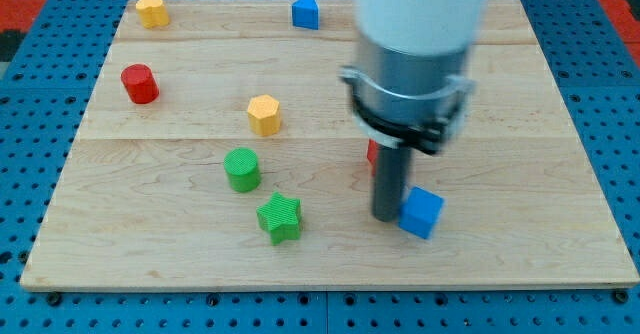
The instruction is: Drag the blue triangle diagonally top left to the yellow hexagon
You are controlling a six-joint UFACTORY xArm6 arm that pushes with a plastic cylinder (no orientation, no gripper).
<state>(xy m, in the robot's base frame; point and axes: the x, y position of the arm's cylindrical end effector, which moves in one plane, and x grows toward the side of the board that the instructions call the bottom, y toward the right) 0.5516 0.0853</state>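
Observation:
My tip [386, 217] rests on the board right of centre, low in the view. It touches the left side of a blue cube-like block [422, 213]. A second blue block [305, 12], pointed on top like a triangle, stands near the top edge, far above my tip. The yellow hexagon [264, 114] stands left of centre, up and to the left of my tip and well apart from it. The arm's wide body hides part of the board above the tip.
A red block [371, 154] shows partly behind the rod. A green cylinder [242, 169] and a green star [280, 219] lie left of the tip. A red cylinder [140, 83] and another yellow block [151, 10] are at the upper left. The wooden board [520, 264] lies on blue pegboard.

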